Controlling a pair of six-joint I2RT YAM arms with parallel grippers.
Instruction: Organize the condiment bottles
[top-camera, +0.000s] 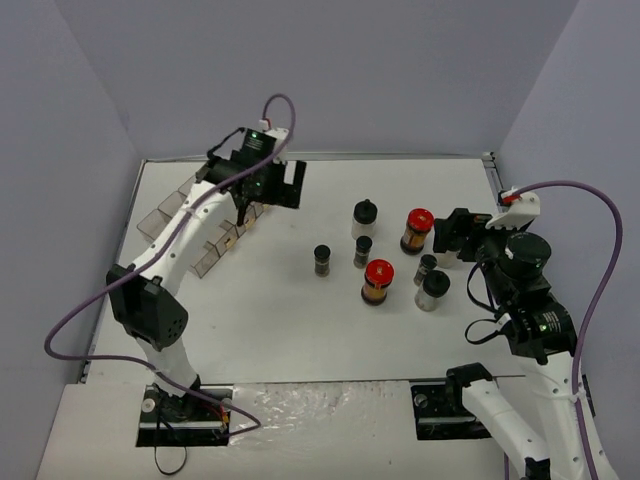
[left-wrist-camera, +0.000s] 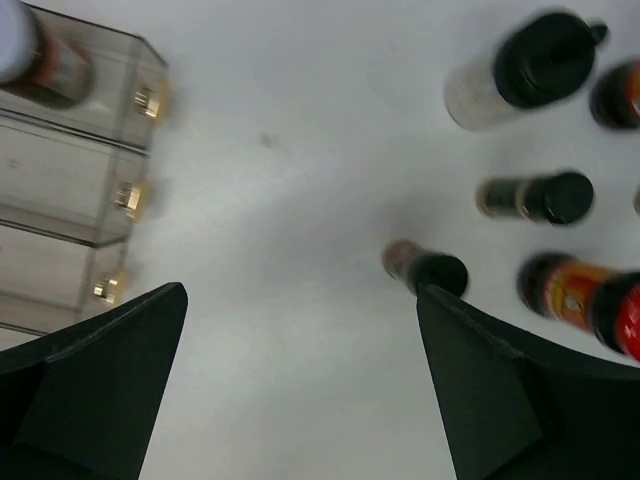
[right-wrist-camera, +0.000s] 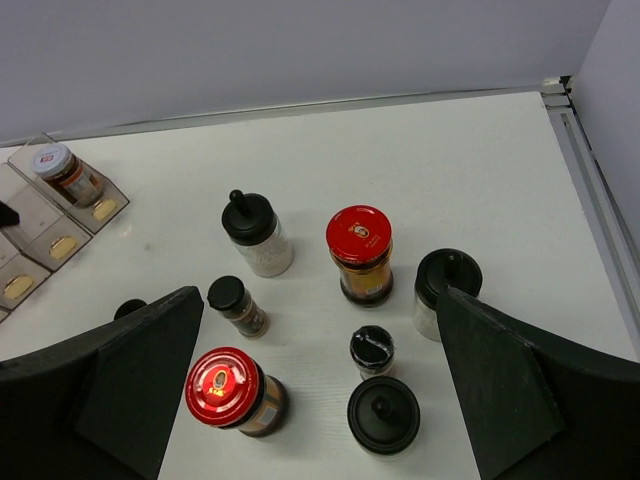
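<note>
Several condiment bottles stand in a loose cluster right of centre: two red-lidded jars (top-camera: 418, 230) (top-camera: 378, 280), a black-capped shaker with white contents (top-camera: 366, 215) and small black-capped jars (top-camera: 322, 260). A white-lidded jar (right-wrist-camera: 60, 172) sits in a compartment of the clear tray (right-wrist-camera: 60, 245), also in the left wrist view (left-wrist-camera: 30, 50). My left gripper (top-camera: 278, 188) hangs open beside the tray, nothing between its fingers (left-wrist-camera: 300, 292). My right gripper (right-wrist-camera: 318, 295) stands open above the cluster, holding nothing; one red-lidded jar (right-wrist-camera: 232, 392) and a small black-capped jar (right-wrist-camera: 372, 352) lie below its gap.
The clear compartment tray (top-camera: 205, 258) lies along the table's left side under my left arm. Grey walls close in the table at the back and both sides. A metal rail (right-wrist-camera: 590, 190) runs along the right edge.
</note>
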